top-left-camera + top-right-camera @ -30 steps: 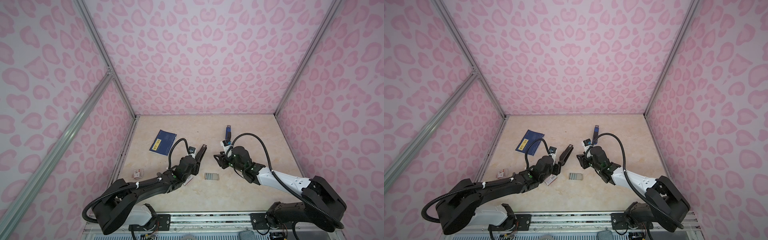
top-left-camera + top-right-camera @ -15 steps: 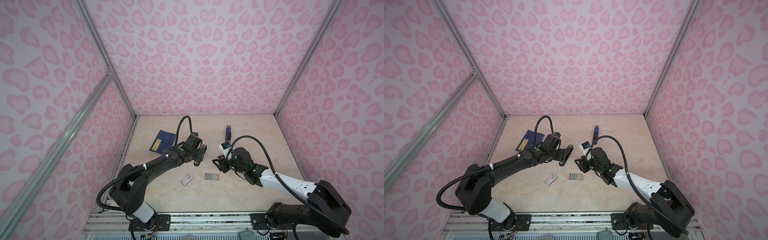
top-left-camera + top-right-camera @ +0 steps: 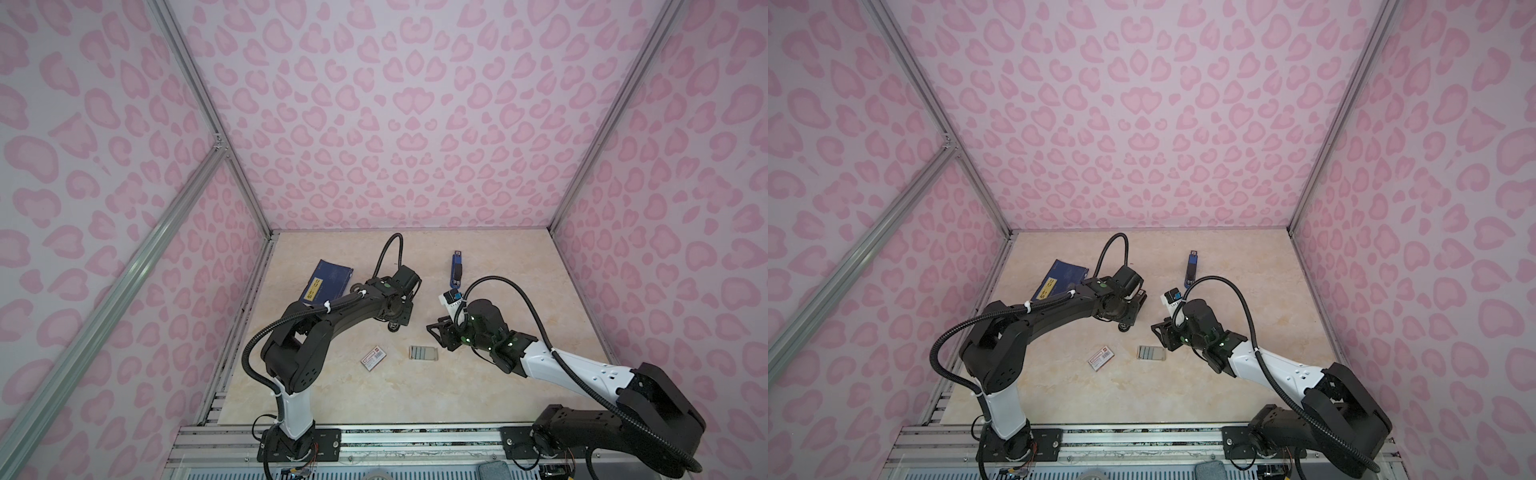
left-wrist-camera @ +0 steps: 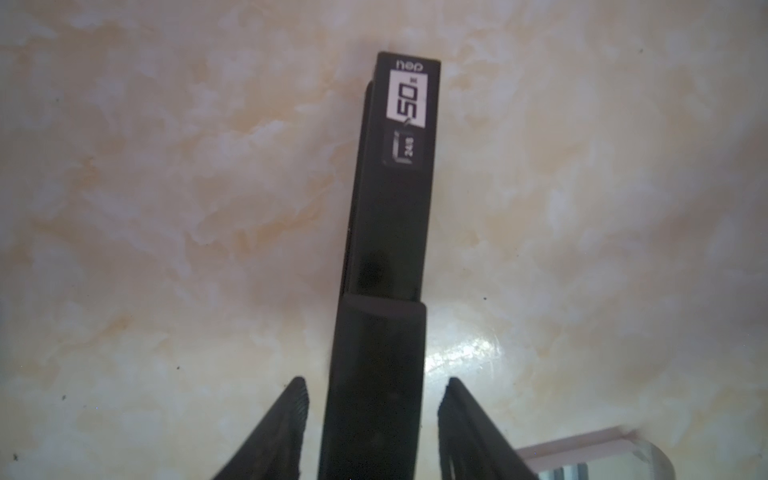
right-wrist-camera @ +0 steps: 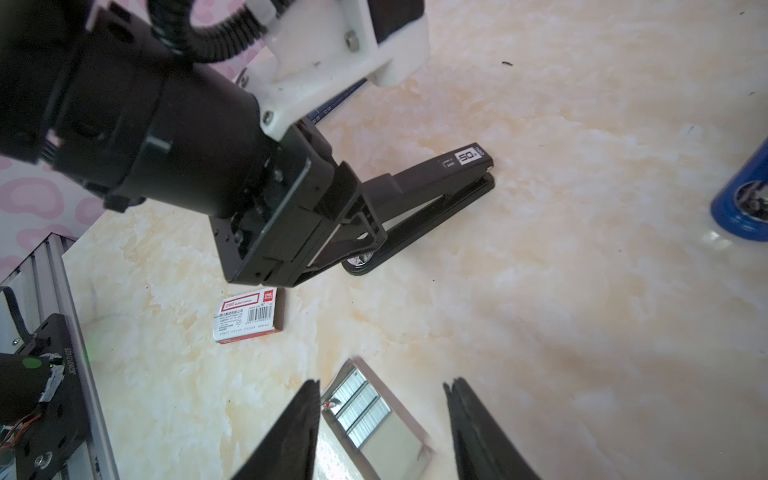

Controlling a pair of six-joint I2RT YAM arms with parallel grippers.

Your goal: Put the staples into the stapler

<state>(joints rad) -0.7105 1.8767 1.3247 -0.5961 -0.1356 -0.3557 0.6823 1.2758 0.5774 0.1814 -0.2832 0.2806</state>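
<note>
Staples [image 5: 361, 405] side by side inside shallow open tray [image 5: 392, 451], red-and-white box [image 5: 248, 316] nearby

Walls [image 3: 395, 124] covered in a pale pink print of darker pink hearts and blotches are joined at the corners by aluminium profiles [image 3: 187, 66]. Below, a glossy beige marbled worktop [image 3: 498, 257] is lit with a soft glare [image 4: 469, 353] and edged in front by a slotted metal rail [image 3: 415, 440].

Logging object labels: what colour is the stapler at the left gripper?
The stapler is black, with a white label; clearest in the right wrist view.
</note>
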